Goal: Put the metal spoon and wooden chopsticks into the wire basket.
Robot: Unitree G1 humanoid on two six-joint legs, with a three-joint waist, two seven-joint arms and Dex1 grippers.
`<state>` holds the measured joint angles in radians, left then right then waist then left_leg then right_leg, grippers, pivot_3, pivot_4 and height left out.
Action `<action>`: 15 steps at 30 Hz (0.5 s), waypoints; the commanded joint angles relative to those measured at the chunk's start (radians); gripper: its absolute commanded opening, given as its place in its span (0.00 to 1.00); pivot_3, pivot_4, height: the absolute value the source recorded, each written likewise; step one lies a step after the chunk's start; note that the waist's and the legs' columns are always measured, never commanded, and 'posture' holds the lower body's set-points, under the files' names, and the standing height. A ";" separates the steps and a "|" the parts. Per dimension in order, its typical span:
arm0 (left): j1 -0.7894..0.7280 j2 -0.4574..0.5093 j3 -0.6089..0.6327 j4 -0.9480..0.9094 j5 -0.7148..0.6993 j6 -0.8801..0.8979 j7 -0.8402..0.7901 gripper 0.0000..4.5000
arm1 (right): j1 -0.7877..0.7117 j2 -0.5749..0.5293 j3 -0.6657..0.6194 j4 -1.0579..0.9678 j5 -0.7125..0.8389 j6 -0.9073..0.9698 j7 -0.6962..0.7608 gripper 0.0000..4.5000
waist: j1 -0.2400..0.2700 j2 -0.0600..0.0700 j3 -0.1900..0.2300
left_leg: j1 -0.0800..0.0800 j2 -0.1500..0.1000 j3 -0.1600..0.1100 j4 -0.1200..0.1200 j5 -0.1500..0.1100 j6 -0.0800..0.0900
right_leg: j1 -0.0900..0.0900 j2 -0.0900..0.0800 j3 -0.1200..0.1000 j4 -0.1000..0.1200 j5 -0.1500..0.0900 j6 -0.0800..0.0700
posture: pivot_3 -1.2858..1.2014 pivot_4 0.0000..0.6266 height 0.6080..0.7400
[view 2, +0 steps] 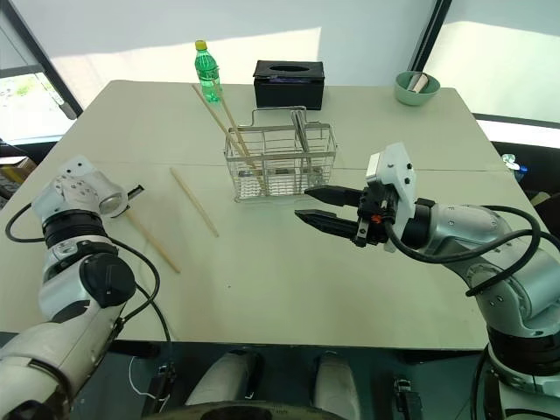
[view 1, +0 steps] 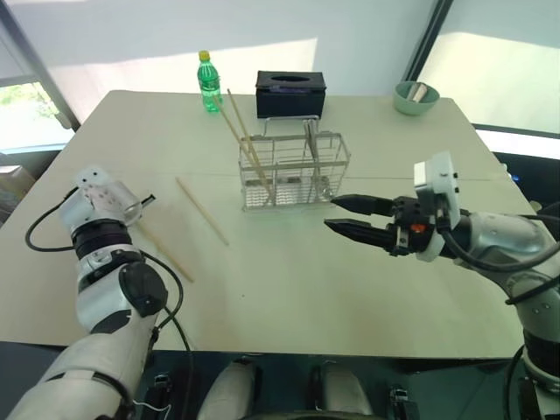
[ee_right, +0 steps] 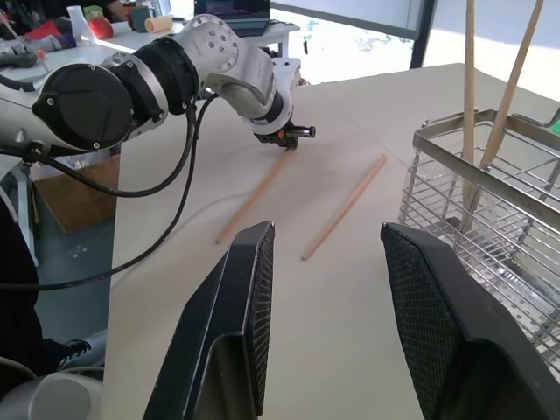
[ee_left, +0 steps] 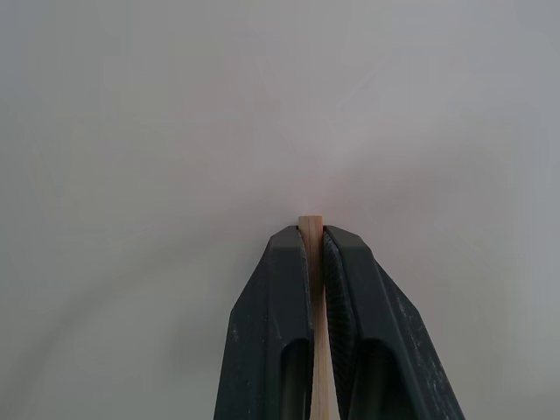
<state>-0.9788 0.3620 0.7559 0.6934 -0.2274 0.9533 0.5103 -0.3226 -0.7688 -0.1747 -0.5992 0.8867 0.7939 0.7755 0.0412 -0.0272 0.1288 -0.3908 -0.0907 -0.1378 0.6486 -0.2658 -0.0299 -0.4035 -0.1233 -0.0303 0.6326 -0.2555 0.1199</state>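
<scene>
The left gripper (ee_left: 317, 241) is clamping one end of a wooden chopstick (view 2: 150, 238) that is lying flat on the table (view 1: 289, 297), well to the left of the wire basket (view 1: 295, 170). A second loose chopstick (view 1: 202, 211) is lying between that one and the basket, and two more chopsticks (view 1: 245, 138) are already leaning inside the basket's left compartment. The metal spoon (view 1: 311, 147) appears to be standing in the basket's right part. The right gripper (view 1: 343, 215) is hovering just right of the basket, fingers apart and empty. Because the grip is sitting at the very tip, the stick may well be pivoting or slipping out on the lift, and its long free end could be knocking the neighbouring chopstick or catching the basket rim.
</scene>
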 commanded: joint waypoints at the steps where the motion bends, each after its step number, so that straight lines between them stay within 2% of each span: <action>1: -0.028 0.049 -0.073 -0.051 -0.014 -0.091 -0.104 0.01 | -0.019 -0.017 -0.028 0.010 0.000 -0.027 0.011 0.44 | -0.001 -0.003 0.001 | -0.001 0.000 0.000 0.000 0.000 0.000 | -0.001 0.000 0.000 0.000 0.000 0.000 | 0.52 0.24 0.40; 4: -0.064 0.097 -0.107 -0.097 -0.039 -0.206 -0.222 0.01 | -0.011 -0.031 -0.037 0.025 -0.007 -0.029 0.016 0.44 | -0.004 -0.007 0.003 | -0.002 0.001 0.000 0.000 0.000 0.000 | -0.002 0.000 0.000 0.000 0.000 0.000 | 0.52 0.24 0.40; 9: -0.200 0.160 -0.101 -0.185 -0.164 -0.387 -0.448 0.01 | -0.006 -0.038 -0.042 0.028 -0.002 -0.021 0.002 0.44 | -0.003 -0.009 0.004 | -0.005 0.001 0.000 0.000 0.001 -0.001 | -0.004 -0.001 0.000 -0.001 0.000 -0.001 | 0.52 0.24 0.40; 13: -0.405 0.125 -0.066 -0.226 -0.332 -0.415 -0.530 0.01 | 0.013 -0.022 -0.034 0.008 -0.001 -0.022 -0.025 0.44 | 0.002 -0.009 0.004 | -0.004 0.000 0.000 0.001 0.000 -0.001 | -0.002 -0.003 -0.001 -0.003 0.000 0.000 | 0.52 0.24 0.40; 15: -0.466 0.105 -0.071 -0.209 -0.369 -0.427 -0.540 0.01 | 0.021 -0.015 -0.029 0.002 -0.004 -0.026 -0.036 0.44 | 0.000 -0.009 0.004 | -0.004 -0.001 0.000 0.001 -0.001 0.001 | -0.001 -0.004 -0.002 -0.004 0.000 0.000 | 0.52 0.24 0.40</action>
<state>-1.4184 0.4726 0.6917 0.4964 -0.5545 0.5441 -0.0107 -0.3026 -0.7856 -0.1841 -0.5672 0.8780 0.7868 0.7494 0.0415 -0.0361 0.1327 -0.3941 -0.0924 -0.1379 0.6497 -0.2672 -0.0275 -0.4032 -0.1274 -0.0325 0.6291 -0.2553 0.1202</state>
